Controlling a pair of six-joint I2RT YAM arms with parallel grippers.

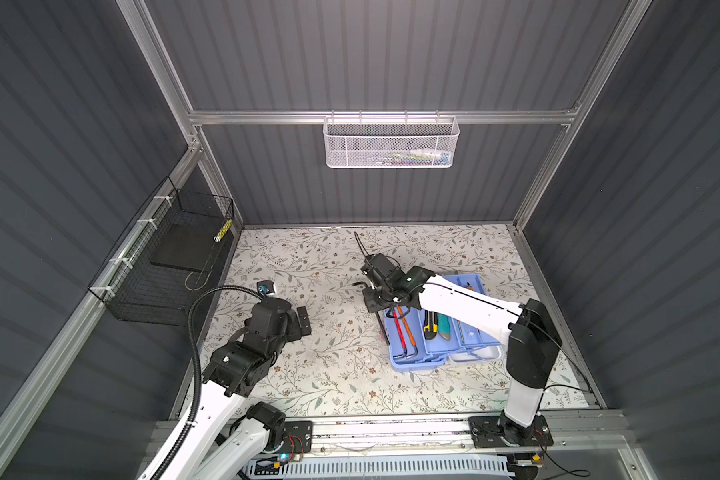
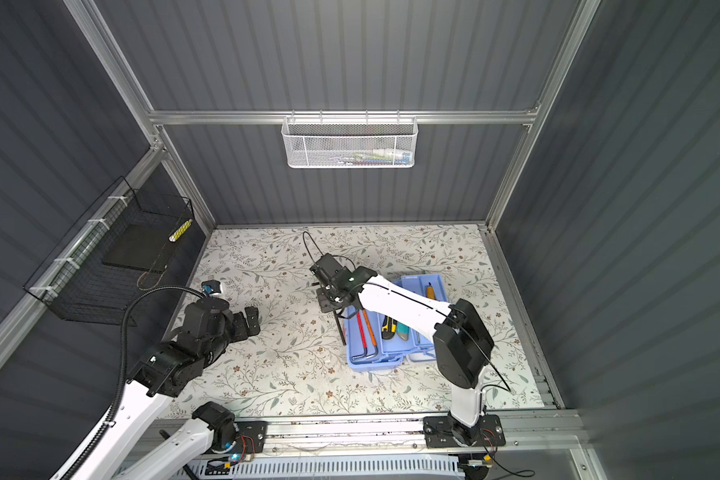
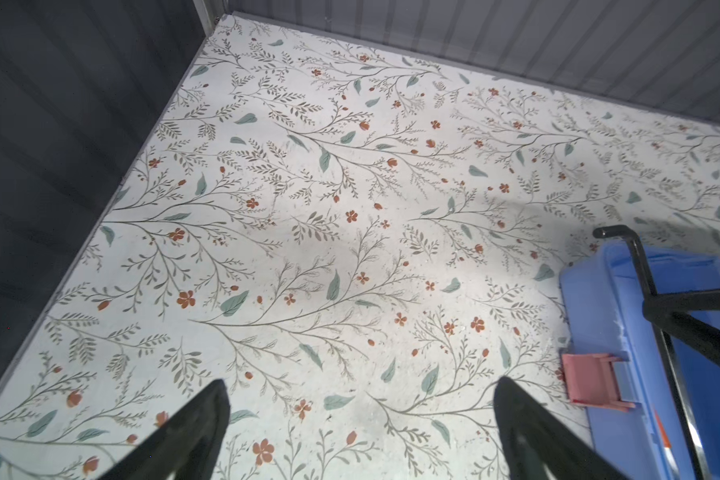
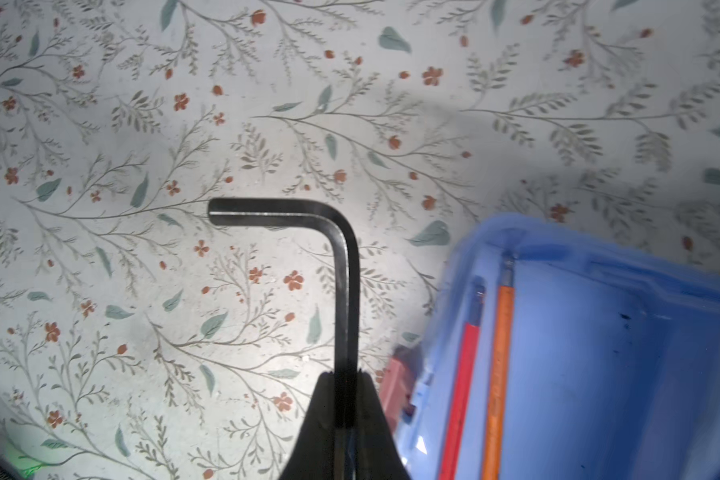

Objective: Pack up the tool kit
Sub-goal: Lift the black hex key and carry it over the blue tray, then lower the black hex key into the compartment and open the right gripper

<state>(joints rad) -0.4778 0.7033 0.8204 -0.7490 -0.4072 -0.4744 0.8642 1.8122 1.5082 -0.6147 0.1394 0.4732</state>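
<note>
your right fingers (image 4: 321,407) pinch the black hex key (image 4: 346,291) by its shaft; it may pivot and catch the rim of the blue tray (image 4: 495,224). left fingers (image 3: 200,415) hang open.

Grey ribbed walls (image 1: 371,54) enclosing floral-papered desk (image 1: 329,365). Aluminium rail (image 1: 246,117) carrying white mesh basket (image 1: 391,145); black wire basket (image 1: 159,282) hanging on side wall.

Hex keys (image 1: 399,332) and knives (image 1: 430,324) in tool kit (image 1: 416,365)

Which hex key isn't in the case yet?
The black hex key, clamped in the right gripper beside the case; the red key and orange key lie inside.
</note>
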